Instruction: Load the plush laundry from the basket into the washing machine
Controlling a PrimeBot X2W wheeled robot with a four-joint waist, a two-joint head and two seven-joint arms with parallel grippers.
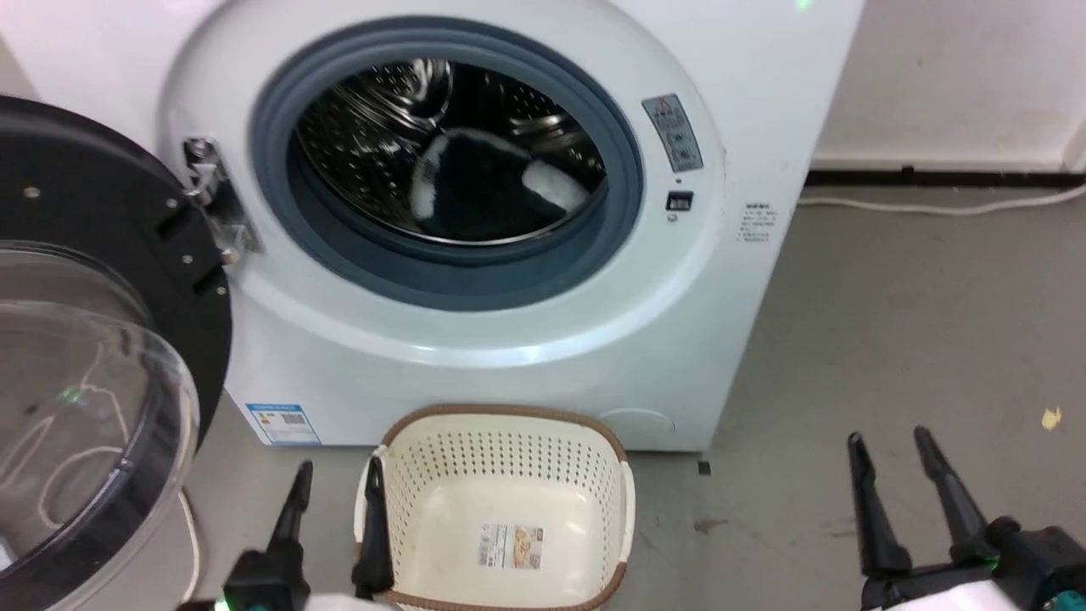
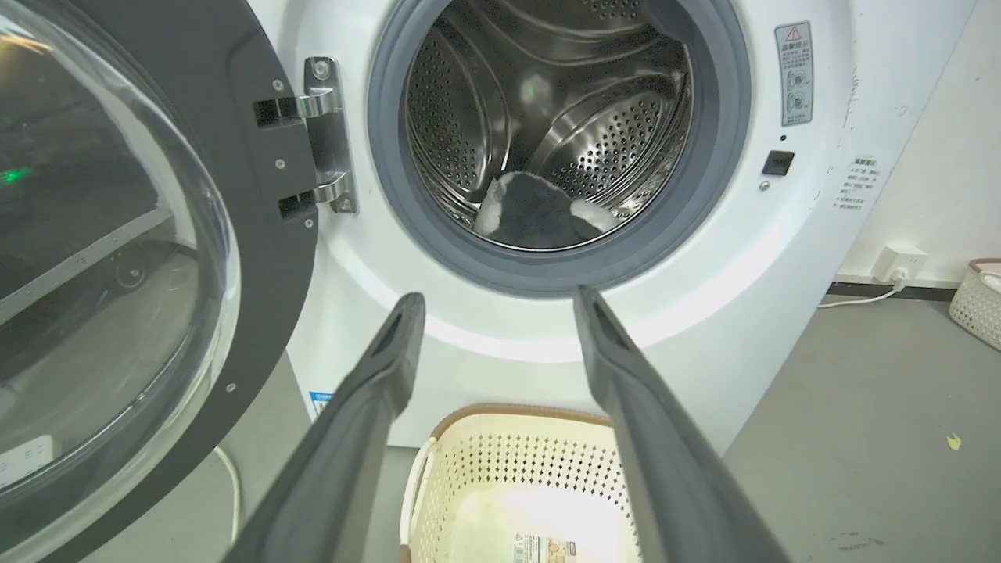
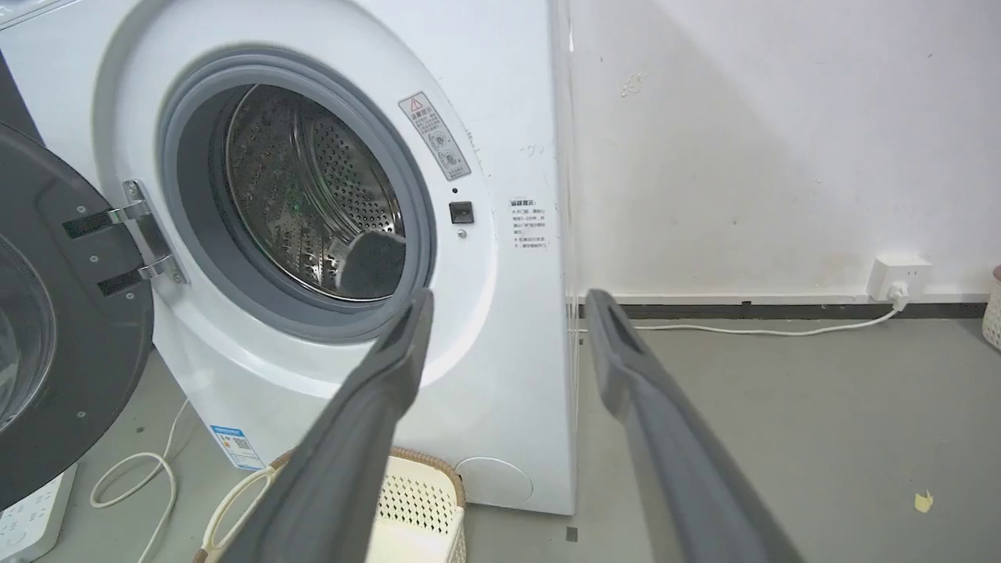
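The black-and-white plush laundry [image 1: 484,187] lies inside the steel drum of the white washing machine [image 1: 747,102]; it also shows in the left wrist view as the plush [image 2: 536,215] and in the right wrist view as a dark patch of plush [image 3: 371,266]. The machine's round door [image 1: 93,356] hangs open at the left. The cream basket [image 1: 424,475] stands on the floor in front of the machine with only its bottom label inside. My left gripper [image 1: 338,485] is open beside the basket's left rim. My right gripper [image 1: 891,450] is open over the floor at the right.
A white cable [image 1: 933,206] runs along the wall base to a socket [image 3: 899,275]. Another pale basket [image 2: 977,305] sits by the wall at the right. A cord [image 3: 133,477] lies on the floor under the door. Grey floor [image 1: 916,322] stretches to the right.
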